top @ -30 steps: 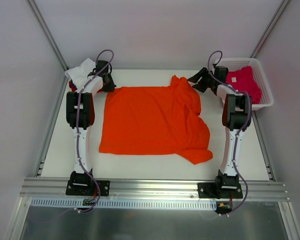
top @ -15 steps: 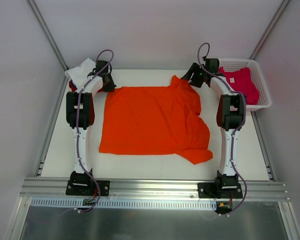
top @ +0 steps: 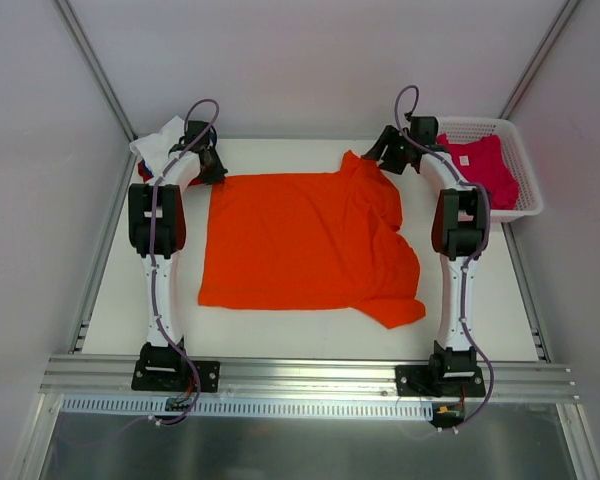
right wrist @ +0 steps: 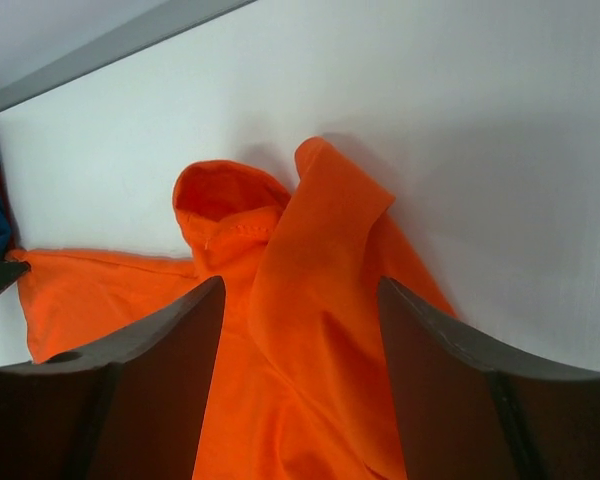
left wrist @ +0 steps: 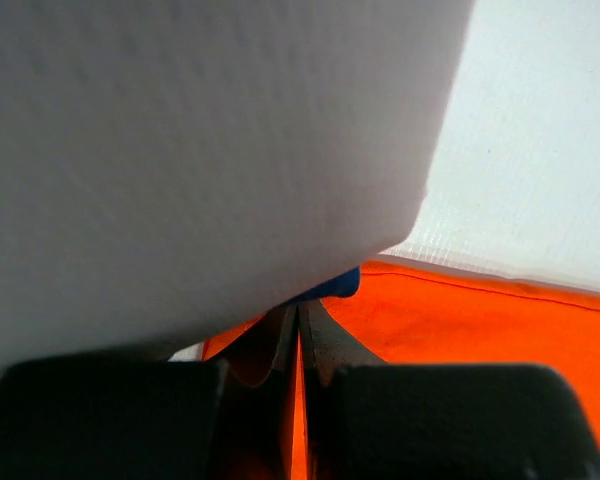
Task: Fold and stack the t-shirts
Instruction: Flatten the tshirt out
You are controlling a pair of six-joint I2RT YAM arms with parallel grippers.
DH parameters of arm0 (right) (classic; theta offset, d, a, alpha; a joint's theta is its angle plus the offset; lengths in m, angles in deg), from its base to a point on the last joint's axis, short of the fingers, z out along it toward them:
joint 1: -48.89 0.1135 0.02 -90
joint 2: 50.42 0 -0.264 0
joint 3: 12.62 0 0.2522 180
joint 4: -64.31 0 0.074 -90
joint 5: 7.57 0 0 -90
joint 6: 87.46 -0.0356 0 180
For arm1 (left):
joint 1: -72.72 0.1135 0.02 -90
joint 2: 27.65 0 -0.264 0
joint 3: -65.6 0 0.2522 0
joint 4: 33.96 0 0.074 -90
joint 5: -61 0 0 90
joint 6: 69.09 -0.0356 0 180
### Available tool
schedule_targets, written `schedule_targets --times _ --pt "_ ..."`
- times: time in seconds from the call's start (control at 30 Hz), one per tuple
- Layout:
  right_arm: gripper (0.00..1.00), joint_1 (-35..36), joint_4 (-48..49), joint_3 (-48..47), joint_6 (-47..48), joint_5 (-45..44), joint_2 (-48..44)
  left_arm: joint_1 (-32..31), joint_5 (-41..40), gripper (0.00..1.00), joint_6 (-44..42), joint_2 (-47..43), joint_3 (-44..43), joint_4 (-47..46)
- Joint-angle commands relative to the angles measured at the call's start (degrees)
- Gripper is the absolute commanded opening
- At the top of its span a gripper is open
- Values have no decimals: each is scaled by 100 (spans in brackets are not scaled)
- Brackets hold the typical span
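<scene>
Bright orange cloth short-sleeved t-shirt [top: 300,240] is lying spread flat across the middle of the white table [top: 280,332], w/ its right side rumpled and folded over on itself and one flap trailing toward the near edge.

L gripper [top: 211,167] is sitting low at the shirt's far-left corner. In the left wrist view its fingers [left wrist: 280,345] are pressing tight together, no gap, w/ orange cloth right at the tips. Can't tell whether any cloth is pinched.

R gripper [top: 382,156] is hovering at the shirt's far-right corner, jaws standing wide apart and gripping nothing. In the right wrist view the bunched orange fold [right wrist: 300,230] is showing between and beyond the two fingers [right wrist: 155,345].

Folded white shirt [top: 158,140] is lying at the table's far-left corner, just behind the L arm, w/ a bit of red cloth [top: 142,172] showing beside it.

Magenta-pink shirt [top: 490,165] is lying crumpled inside the white plastic mesh basket [top: 480,122], just right of the R gripper.
</scene>
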Motion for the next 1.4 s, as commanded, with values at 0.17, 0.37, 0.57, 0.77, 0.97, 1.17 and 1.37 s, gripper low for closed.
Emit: schedule_targets --times 0.17,0.37,0.57,0.77,0.97,1.17,1.37 --pt "65 -12 247 -558 -144 49 565 39 123 0 65 14 -159 129" --pt "60 -30 502 -584 -285 31 662 39 158 0 47 23 -168 121" --pt "61 -65 502 -1084 -390 -4 943 39 202 0 21 31 -176 129" --pt "61 -91 546 -1173 -417 -39 987 39 219 0 12 40 -176 129" --pt "61 -170 599 -1156 -408 -75 978 31 237 0 12 49 -194 129" --pt "47 -197 625 -1103 -443 -57 969 31 228 0 12 57 -203 129" --pt "21 -197 660 -1094 -496 5 996 31 237 0 12 58 -211 121"
